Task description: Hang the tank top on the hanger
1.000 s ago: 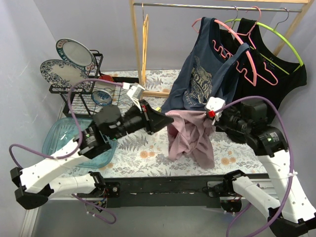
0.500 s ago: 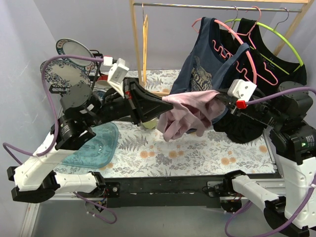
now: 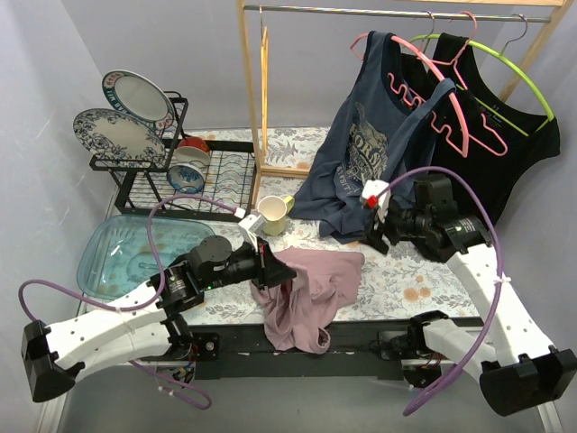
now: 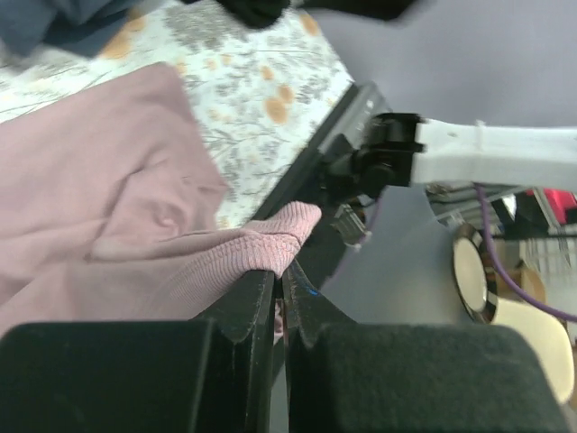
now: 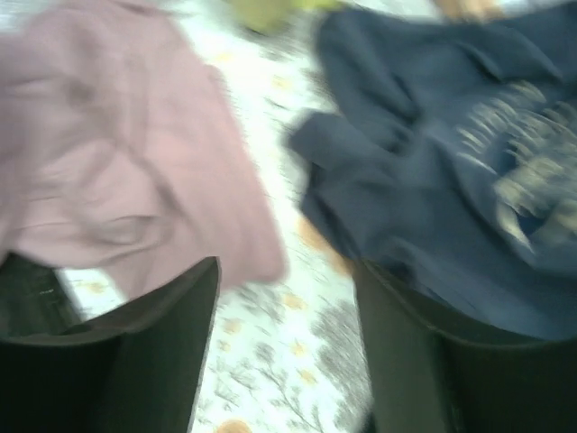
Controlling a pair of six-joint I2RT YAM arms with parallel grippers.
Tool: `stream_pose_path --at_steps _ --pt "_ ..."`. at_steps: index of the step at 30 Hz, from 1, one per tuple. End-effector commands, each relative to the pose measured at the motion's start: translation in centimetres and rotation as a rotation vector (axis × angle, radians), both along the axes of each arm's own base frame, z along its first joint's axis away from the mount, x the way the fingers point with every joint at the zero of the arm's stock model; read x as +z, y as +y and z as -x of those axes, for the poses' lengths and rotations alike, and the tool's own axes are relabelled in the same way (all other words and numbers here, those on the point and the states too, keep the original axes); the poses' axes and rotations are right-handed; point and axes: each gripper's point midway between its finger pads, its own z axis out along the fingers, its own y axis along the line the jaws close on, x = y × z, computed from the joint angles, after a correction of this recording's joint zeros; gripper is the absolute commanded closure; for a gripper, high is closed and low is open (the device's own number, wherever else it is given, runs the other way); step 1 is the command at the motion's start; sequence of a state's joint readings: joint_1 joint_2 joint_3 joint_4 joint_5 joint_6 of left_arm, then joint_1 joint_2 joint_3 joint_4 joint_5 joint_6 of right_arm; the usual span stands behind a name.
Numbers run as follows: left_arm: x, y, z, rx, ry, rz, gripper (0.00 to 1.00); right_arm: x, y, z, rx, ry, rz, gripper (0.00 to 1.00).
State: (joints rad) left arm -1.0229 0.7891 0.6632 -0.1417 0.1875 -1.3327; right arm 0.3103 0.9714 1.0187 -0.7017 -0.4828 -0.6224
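Note:
The pink tank top (image 3: 315,287) lies crumpled on the table by the front edge, and part of it hangs over that edge. My left gripper (image 3: 273,267) is shut on its ribbed hem; in the left wrist view the jaws (image 4: 279,275) pinch the tank top (image 4: 108,198). To the right, my right gripper (image 3: 372,233) stands open and holds nothing, clear of the cloth. Its blurred wrist view shows the gripper (image 5: 288,343) with the tank top (image 5: 117,153) at left. The thin yellow-orange hanger (image 3: 264,63) hangs edge-on from the rail at the back.
A navy printed top (image 3: 361,153) on a pink hanger (image 3: 451,99) and a black top (image 3: 505,135) on a green hanger (image 3: 505,59) hang at the back right. Also in view: a wooden post (image 3: 248,99), a cream mug (image 3: 274,215), a dish rack (image 3: 149,185), a teal tray (image 3: 117,248).
The two arms held the tank top up between them. My right gripper has opened, let go and moved lower. My left arm has brought the top down to the table's front edge.

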Motion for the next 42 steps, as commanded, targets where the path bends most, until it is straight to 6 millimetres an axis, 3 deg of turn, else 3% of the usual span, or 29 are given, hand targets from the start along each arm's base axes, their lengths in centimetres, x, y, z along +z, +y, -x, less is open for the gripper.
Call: stream_pose_path --at_steps 1,2,3,4,8,10,12,13,14,16,21,26,33,37,40,42 --pt "2.2 1.6 -2.6 0.141 -0.031 0.126 1.0 1.6 5.0 10.0 0.558 -0.01 -0.262 0.22" --pt "1.1 1.9 -2.5 0.14 -0.017 0.106 1.0 0.7 5.3 11.2 0.613 -0.004 -0.274 0.14" --pt "0.7 2.2 -2.9 0.156 -0.009 0.099 1.0 -0.1 5.8 12.8 0.683 -0.015 -0.274 0.12" --pt "0.2 2.5 -2.8 0.159 -0.001 0.09 1.0 -2.2 5.9 13.3 0.699 0.008 -0.251 0.11" --pt "-1.0 3.7 -1.4 0.141 0.039 0.075 1.0 -6.4 6.1 15.7 0.826 0.05 -0.169 0.12" --pt "-0.7 5.0 -1.1 0.187 0.06 0.104 1.0 -7.7 6.6 17.3 0.924 0.056 -0.13 0.12" --pt "-1.8 6.7 -1.4 0.282 0.112 0.081 1.0 -9.0 6.9 18.9 1.01 0.095 -0.109 0.14" --pt "-1.3 7.7 -1.2 0.316 0.12 0.114 1.0 -9.4 7.1 19.2 1.046 0.087 -0.096 0.15" --pt "-2.3 8.6 -1.3 0.372 0.179 0.099 1.0 -9.9 7.3 19.6 1.072 0.109 -0.083 0.17" --pt "-2.1 9.9 -1.1 0.415 0.19 0.137 1.0 -10.8 7.6 21.0 1.155 0.125 -0.053 0.19" --pt "-2.4 10.7 -0.9 0.451 0.225 0.192 1.0 -13.4 8.6 24.2 1.34 0.162 0.043 0.26" --pt "-2.1 10.5 -1.0 0.442 0.22 0.181 1.0 -15.8 9.9 24.1 1.361 0.154 0.135 0.28" --pt "-1.5 10.7 -0.5 0.417 0.183 0.153 1.0 -15.1 10.5 22.0 1.274 0.091 0.136 0.32" --pt "-1.1 11.0 -0.6 0.416 0.152 0.146 1.0 -15.5 10.4 23.0 1.282 0.154 0.097 0.34" --pt "0.0 10.9 -0.7 0.411 0.134 0.167 1.0 -16.1 10.7 23.8 1.315 0.233 0.084 0.45" --pt "0.3 10.8 -0.7 0.409 0.125 0.169 1.0 -16.2 10.8 24.2 1.338 0.273 0.105 0.62"
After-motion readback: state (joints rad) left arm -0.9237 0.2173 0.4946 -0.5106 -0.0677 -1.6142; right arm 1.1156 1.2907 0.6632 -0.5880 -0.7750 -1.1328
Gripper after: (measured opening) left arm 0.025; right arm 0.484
